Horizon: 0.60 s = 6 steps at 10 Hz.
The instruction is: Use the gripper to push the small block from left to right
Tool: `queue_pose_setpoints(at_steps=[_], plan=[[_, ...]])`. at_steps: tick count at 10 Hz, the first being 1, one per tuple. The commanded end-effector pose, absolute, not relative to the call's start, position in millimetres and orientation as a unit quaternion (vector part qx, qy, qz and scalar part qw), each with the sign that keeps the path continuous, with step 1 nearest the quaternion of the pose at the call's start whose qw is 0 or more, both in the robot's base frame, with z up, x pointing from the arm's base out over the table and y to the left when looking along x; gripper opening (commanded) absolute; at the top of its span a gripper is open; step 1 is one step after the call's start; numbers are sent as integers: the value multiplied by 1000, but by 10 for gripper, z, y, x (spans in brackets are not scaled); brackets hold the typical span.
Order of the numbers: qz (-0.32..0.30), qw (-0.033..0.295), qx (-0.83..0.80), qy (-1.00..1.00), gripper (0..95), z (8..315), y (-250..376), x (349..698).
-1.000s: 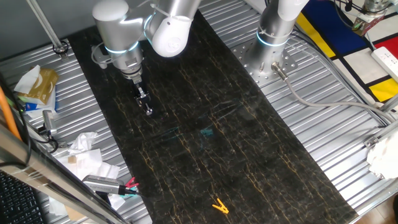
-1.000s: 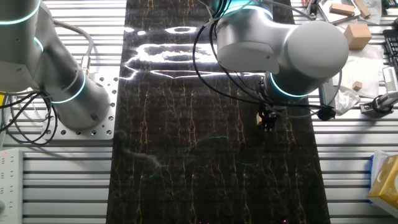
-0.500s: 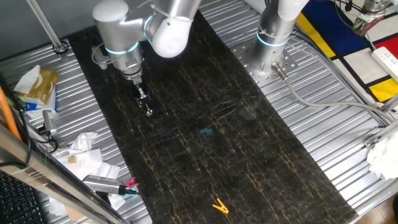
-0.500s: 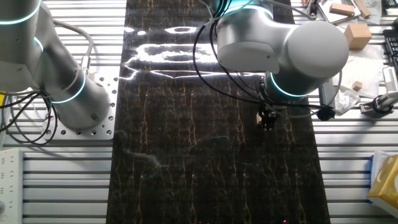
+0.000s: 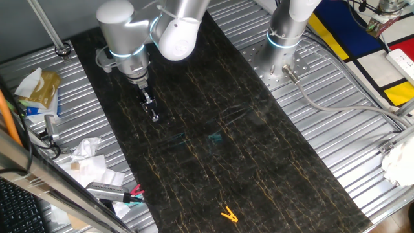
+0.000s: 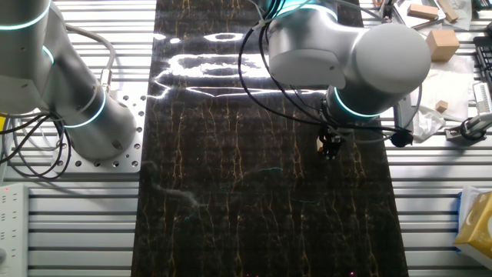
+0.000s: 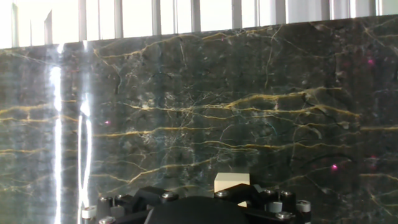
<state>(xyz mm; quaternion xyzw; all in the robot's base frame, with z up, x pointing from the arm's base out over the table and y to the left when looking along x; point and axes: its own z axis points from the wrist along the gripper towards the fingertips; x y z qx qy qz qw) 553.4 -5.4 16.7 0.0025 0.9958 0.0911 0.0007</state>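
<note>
In one fixed view my gripper [image 5: 154, 116] hangs from the silver arm with its teal ring, low over the left part of the dark marbled mat [image 5: 213, 136]. Its narrow black fingers are pressed together with nothing between them. The small block [image 6: 320, 143] is a tiny pale tan cube touching the gripper [image 6: 330, 151] on its left side in the other fixed view. The hand view shows the same small block [image 7: 231, 182] just beyond the black hand housing at the bottom edge. The fingertips are hidden there.
A yellow-orange clip [image 5: 228, 214] lies near the mat's front end. A second arm's base [image 5: 284, 39] stands on the metal table to the back right. Crumpled paper and tools [image 5: 90, 168] crowd the left edge. Larger wooden blocks [image 6: 442, 42] sit beside the mat.
</note>
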Motion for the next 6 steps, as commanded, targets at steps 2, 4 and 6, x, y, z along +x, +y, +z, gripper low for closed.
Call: queue_pose_setpoints(at_steps=[2, 4, 6], plan=[[92, 1, 5, 996, 760, 174, -27, 5534], [91, 0, 7, 996, 760, 180, 5, 5537], [92, 0, 11, 996, 760, 176, 51, 5538]])
